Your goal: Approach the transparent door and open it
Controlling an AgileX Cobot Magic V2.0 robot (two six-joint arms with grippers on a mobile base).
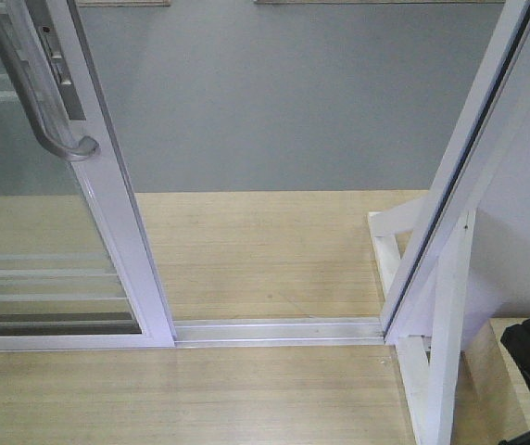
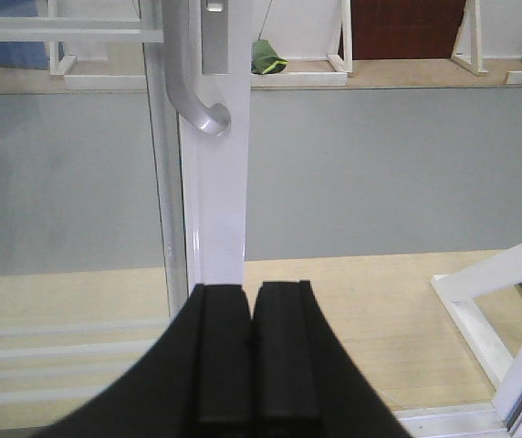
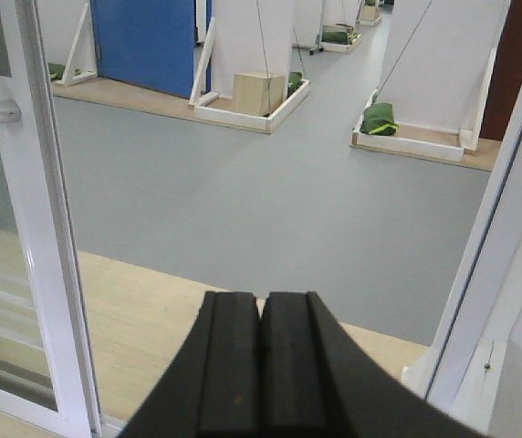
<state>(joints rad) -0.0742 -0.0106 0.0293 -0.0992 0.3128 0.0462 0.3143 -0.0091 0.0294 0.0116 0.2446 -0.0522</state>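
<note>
The transparent door (image 1: 126,232) stands at the left, a glass panel in a glossy white frame with thin white bars low in the glass. Its curved grey handle (image 1: 38,102) and lock plate are at the top left. Between the door's edge and the white jamb (image 1: 460,158) on the right lies a wide gap. My left gripper (image 2: 253,290) is shut and empty, below the handle (image 2: 193,91) and some way back from the door frame (image 2: 215,201). My right gripper (image 3: 262,299) is also shut and empty, facing the gap, with the door (image 3: 46,228) to its left.
A white floor track (image 1: 279,329) crosses the wooden floor in the gap. A white brace stand (image 1: 441,352) props the right jamb. Beyond lies grey floor with white panel stands, a cardboard box (image 3: 259,93) and green bags (image 3: 380,119).
</note>
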